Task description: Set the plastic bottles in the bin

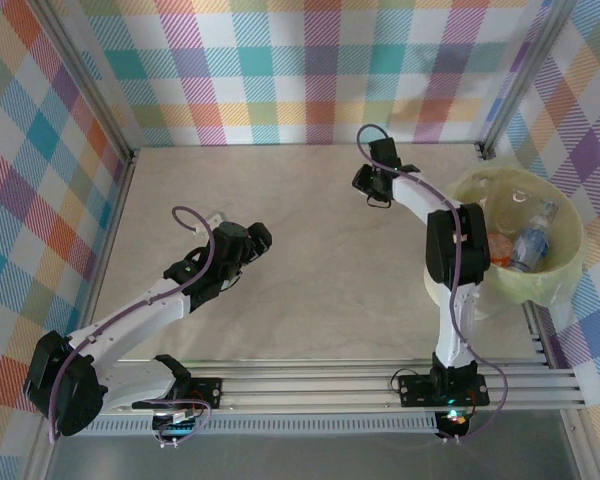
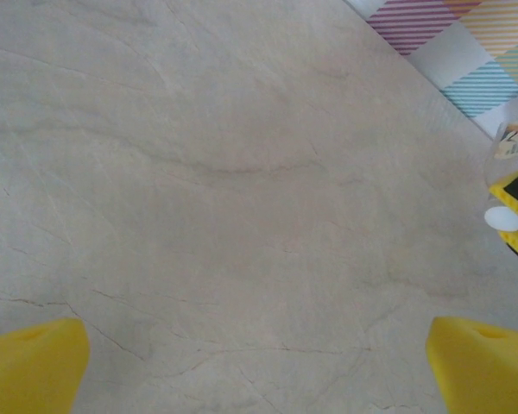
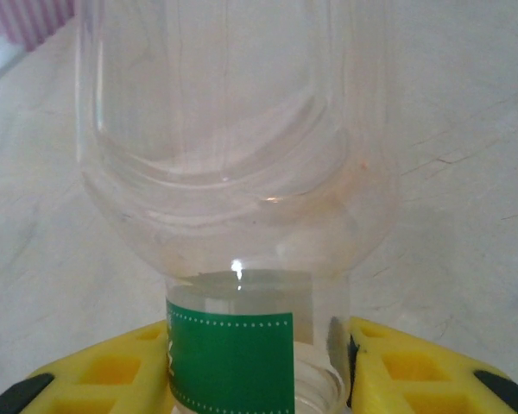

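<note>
My right gripper [image 3: 259,375] is shut on a clear plastic bottle [image 3: 242,172] with a green label, its yellow fingers [image 3: 406,366] pressed on either side of the narrow part. In the top view this gripper [image 1: 373,190] stands over the far middle of the table, left of the bin [image 1: 572,222]. The pale yellow-green bin at the right holds several bottles [image 1: 533,243]. My left gripper [image 1: 260,238] is open over bare table near the middle; in its wrist view the gripper [image 2: 259,366] has nothing between its yellow fingertips [image 2: 34,366]. The held bottle [image 2: 511,147] shows at that view's right edge.
The marble-look tabletop [image 1: 300,280] is ringed by checked walls [image 1: 280,70] with metal frame posts. The bin stands against the right wall beside the right arm's upright link [image 1: 450,250]. A rail [image 1: 330,385] carrying both arm bases runs along the near edge.
</note>
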`<action>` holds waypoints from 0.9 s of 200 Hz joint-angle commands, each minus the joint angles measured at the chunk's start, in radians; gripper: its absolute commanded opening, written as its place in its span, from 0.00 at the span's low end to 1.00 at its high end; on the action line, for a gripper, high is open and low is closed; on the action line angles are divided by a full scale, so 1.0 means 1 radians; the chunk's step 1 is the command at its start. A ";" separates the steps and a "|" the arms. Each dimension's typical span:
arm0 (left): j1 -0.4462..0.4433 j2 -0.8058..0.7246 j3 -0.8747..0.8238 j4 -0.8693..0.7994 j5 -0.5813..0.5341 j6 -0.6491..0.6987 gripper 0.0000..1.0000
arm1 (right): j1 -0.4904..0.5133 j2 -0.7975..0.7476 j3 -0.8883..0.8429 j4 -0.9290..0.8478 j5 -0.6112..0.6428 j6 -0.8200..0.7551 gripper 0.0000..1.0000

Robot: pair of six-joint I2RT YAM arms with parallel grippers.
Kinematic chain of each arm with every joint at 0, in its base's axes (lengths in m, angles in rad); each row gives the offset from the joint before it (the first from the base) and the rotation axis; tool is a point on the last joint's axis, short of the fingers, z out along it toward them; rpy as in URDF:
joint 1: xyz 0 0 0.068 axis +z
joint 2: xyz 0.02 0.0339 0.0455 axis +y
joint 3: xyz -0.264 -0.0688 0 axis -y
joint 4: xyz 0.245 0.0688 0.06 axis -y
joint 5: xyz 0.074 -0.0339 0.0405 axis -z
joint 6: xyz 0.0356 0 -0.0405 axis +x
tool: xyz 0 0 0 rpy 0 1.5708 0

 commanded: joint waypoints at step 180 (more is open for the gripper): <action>-0.014 0.080 0.054 0.332 0.411 0.024 1.00 | 0.181 -0.883 -0.596 0.058 -0.280 -0.329 0.22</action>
